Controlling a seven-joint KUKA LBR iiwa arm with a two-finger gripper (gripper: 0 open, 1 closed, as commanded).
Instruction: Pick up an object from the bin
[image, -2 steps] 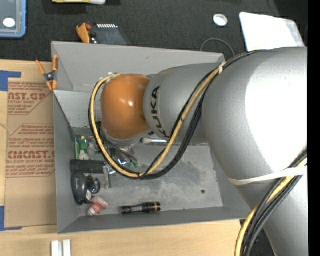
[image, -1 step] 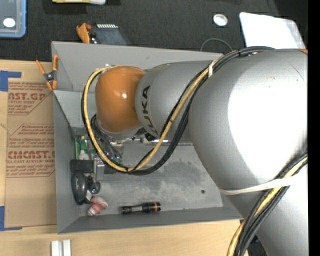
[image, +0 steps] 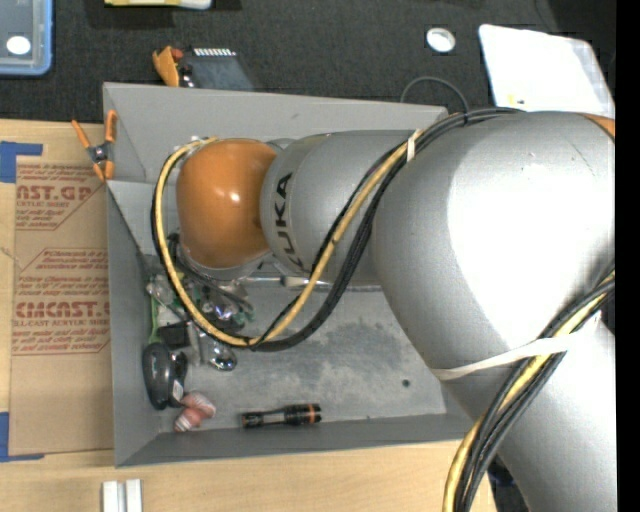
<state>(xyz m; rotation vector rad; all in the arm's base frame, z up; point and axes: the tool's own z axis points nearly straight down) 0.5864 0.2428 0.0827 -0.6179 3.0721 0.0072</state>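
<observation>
Several small things lie loose at the left end of the grey metal bin (image: 350, 365). The big grey arm (image: 500, 250) comes in from the right across most of it. Its orange wrist cover (image: 225, 200) hangs over the bin's left half, with black and yellow cables (image: 330, 270) looped round it. Below that cover the hand (image: 216, 308) is low among a little clutter near the left wall. From where I stand the cover and cables hide half of it, so I cannot tell whether it is released or clenched, or whether anything is in it. Nearest to it is a thin green piece (image: 155, 305), just to its left against the wall. A small shiny metal part (image: 218, 357) sits just in front of it, toward the near wall. Closer to the near-left corner lies a dark rounded thing (image: 160, 376). Just beside that, right in the corner, is a small pink and white thing (image: 193, 410); I cannot tell whether the two touch. A black pen-like stick (image: 282, 417) with an orange band near one end lies flat along the near wall, apart from the hand and from the corner things.
</observation>
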